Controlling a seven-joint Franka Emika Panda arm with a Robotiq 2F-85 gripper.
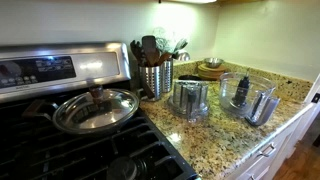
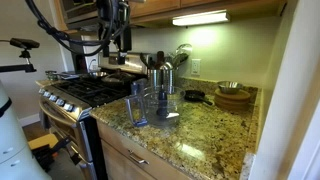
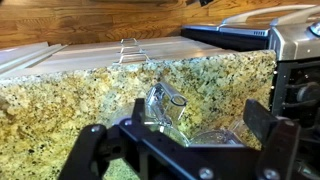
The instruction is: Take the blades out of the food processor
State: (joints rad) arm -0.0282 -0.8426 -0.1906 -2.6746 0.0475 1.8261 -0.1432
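Food processor bowl (image 1: 250, 96), clear plastic, sits on the speckled granite table (image 1: 225, 135) toward the front edge. A dark core (image 1: 243, 92) stands upright inside it, though the blades themselves are too small to make out. Just beside the bowl, on the stove (image 1: 60, 140) side, stands a greyish processor part (image 1: 190, 98). Behind that is a metal utensil holder (image 1: 155, 78), with wooden bowls (image 1: 210, 68) by the back wall. On the stove rests a pan with a glass lid (image 1: 95, 108). The gripper (image 2: 117, 42) hangs high near the stove, well apart from the table. In the wrist view its fingers (image 3: 95, 145) are spread wide with nothing held, and a clear plastic piece (image 3: 165, 105) lies on the table below.
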